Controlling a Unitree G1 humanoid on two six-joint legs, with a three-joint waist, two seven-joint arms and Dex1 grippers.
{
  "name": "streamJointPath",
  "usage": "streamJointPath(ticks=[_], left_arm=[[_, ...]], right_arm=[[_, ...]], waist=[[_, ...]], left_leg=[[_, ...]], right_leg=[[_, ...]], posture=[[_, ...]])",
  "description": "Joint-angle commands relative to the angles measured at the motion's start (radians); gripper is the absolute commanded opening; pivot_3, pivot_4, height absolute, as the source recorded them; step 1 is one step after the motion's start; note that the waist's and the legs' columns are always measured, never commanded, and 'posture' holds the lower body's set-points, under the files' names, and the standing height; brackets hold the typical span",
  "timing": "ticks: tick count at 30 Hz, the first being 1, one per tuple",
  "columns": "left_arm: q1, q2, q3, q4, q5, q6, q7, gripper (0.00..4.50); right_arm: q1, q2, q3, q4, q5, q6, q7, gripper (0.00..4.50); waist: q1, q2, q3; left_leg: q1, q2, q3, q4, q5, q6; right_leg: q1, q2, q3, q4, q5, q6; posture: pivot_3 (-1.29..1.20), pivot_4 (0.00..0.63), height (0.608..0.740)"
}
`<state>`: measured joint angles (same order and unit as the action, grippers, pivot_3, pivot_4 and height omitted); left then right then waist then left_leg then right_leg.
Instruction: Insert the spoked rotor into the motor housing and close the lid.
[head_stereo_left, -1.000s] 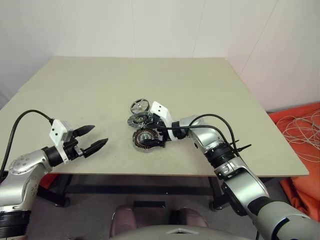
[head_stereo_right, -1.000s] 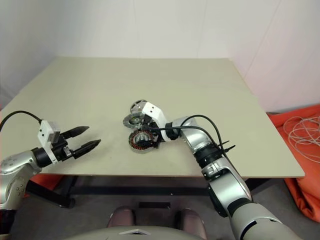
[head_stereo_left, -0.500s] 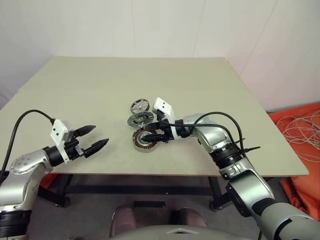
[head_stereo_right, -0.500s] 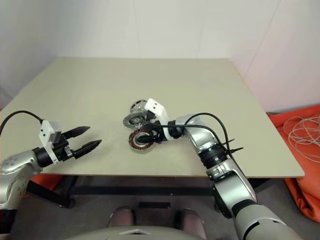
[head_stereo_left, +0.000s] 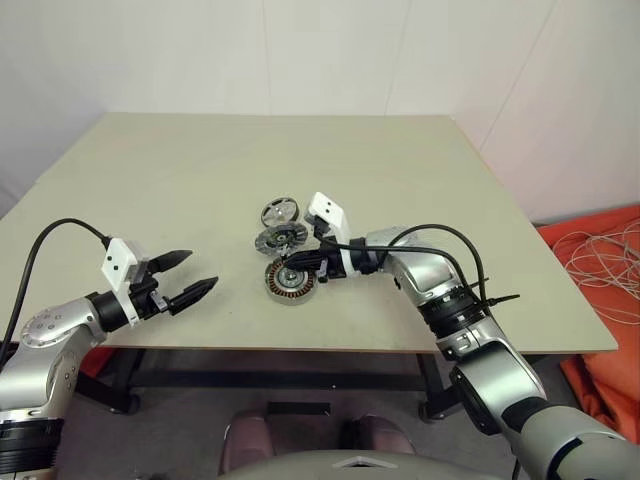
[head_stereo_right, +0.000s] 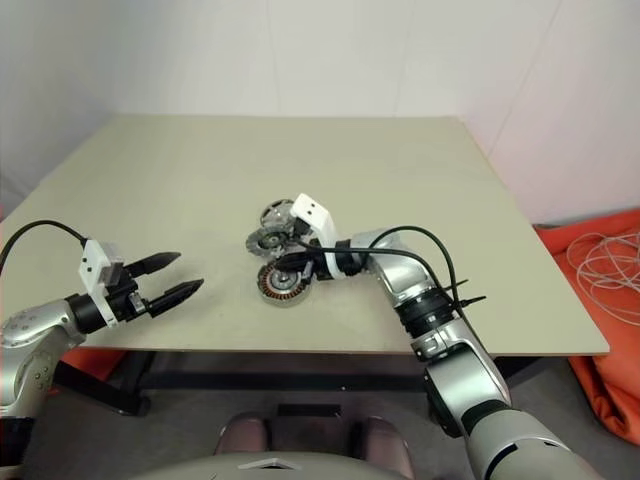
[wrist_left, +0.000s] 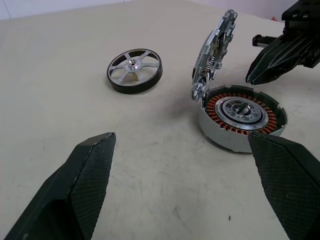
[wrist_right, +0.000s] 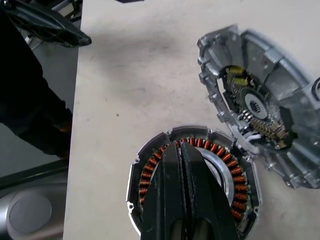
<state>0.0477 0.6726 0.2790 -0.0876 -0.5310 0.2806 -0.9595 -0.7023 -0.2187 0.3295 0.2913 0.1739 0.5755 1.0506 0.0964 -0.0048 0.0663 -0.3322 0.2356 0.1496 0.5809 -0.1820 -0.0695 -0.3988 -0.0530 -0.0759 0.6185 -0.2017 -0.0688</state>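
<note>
The motor housing (head_stereo_left: 287, 281), a grey cup ringed with copper windings (wrist_right: 150, 176), lies near the table's front middle. The lid (wrist_left: 215, 55), a grey disc, stands tilted up at the housing's far edge, its inner side facing the housing. Just beyond it the spoked rotor (wrist_left: 135, 71) lies flat on the table, black-rimmed with silver spokes. My right gripper (wrist_right: 181, 146) is shut with nothing between its fingers, its tips hovering over the housing's windings. My left gripper (head_stereo_left: 200, 270) stands open to the left, well apart from the parts and pointing toward them.
The beige table (head_stereo_left: 200, 170) stretches wide behind and beside the parts. An orange cloth with white cable (head_stereo_left: 600, 270) lies on the floor to the right. A white wall stands behind the table.
My right gripper's fingers have closed from open to shut above the housing. The left arm and the three parts have stayed where they were.
</note>
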Motion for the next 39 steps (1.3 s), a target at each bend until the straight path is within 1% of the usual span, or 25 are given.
streamJointPath(ticks=[1, 17, 19, 22, 25, 32, 39], left_arm=[[-0.013, 0.005, 0.013, -0.018, -0.006, -0.008, -0.003, 4.50], [-0.012, 0.004, 0.014, -0.016, -0.006, -0.009, -0.004, 4.50], [-0.011, 0.004, 0.014, -0.017, -0.007, -0.009, -0.004, 4.50], [-0.009, 0.004, 0.015, -0.020, -0.008, -0.007, -0.005, 4.50], [-0.010, 0.005, 0.015, -0.018, -0.007, -0.008, -0.005, 4.50], [-0.016, 0.007, 0.013, -0.013, -0.006, -0.007, -0.007, 4.50], [-0.017, 0.007, 0.012, -0.013, -0.005, -0.006, -0.006, 4.50]], right_arm=[[-0.035, 0.009, -0.024, -0.016, 0.017, -0.018, -0.007, 0.03], [-0.021, 0.024, 0.005, 0.063, -0.038, -0.082, -0.059, 0.03], [-0.003, 0.016, 0.025, 0.066, -0.050, -0.085, -0.051, 0.03], [0.039, -0.020, 0.080, 0.048, -0.075, -0.094, -0.002, 0.03], [0.063, -0.038, 0.104, 0.036, -0.084, -0.090, 0.012, 0.03], [0.046, -0.022, 0.081, 0.040, -0.072, -0.088, -0.014, 0.03], [0.006, 0.033, -0.015, 0.033, 0.003, -0.043, -0.043, 0.03]], waist=[[0.000, 0.000, 0.000], [0.000, 0.000, 0.000], [0.000, 0.000, 0.000], [0.001, 0.000, 0.000], [0.000, 0.000, 0.000], [0.000, 0.000, 0.000], [0.000, 0.000, 0.000]], left_leg=[[0.000, 0.000, 0.000, 0.000, 0.000, 0.000], [0.000, 0.000, 0.000, 0.000, 0.000, 0.000], [0.000, 0.000, 0.000, 0.000, 0.000, 0.000], [0.000, 0.000, 0.000, 0.000, 0.000, 0.000], [0.000, -0.001, 0.000, 0.000, 0.000, 0.000], [0.002, 0.000, 0.000, 0.000, 0.000, 0.000], [0.001, 0.000, 0.000, 0.000, 0.000, 0.000]], right_leg=[[0.000, 0.000, 0.000, 0.000, 0.000, 0.000], [0.000, 0.000, 0.000, 0.000, 0.000, 0.000], [0.000, 0.000, 0.000, 0.000, 0.000, 0.000], [0.000, 0.000, 0.000, 0.000, 0.000, 0.000], [0.000, 0.000, 0.000, 0.000, 0.000, 0.000], [0.002, 0.000, 0.000, 0.000, 0.000, 0.000], [0.001, 0.000, 0.000, 0.000, 0.000, 0.000]], posture=[[0.00, 0.000, 0.740], [0.00, 0.000, 0.740], [0.00, 0.000, 0.740], [0.00, 0.000, 0.740], [0.00, 0.000, 0.740], [0.00, 0.000, 0.740], [0.00, 0.000, 0.740]])
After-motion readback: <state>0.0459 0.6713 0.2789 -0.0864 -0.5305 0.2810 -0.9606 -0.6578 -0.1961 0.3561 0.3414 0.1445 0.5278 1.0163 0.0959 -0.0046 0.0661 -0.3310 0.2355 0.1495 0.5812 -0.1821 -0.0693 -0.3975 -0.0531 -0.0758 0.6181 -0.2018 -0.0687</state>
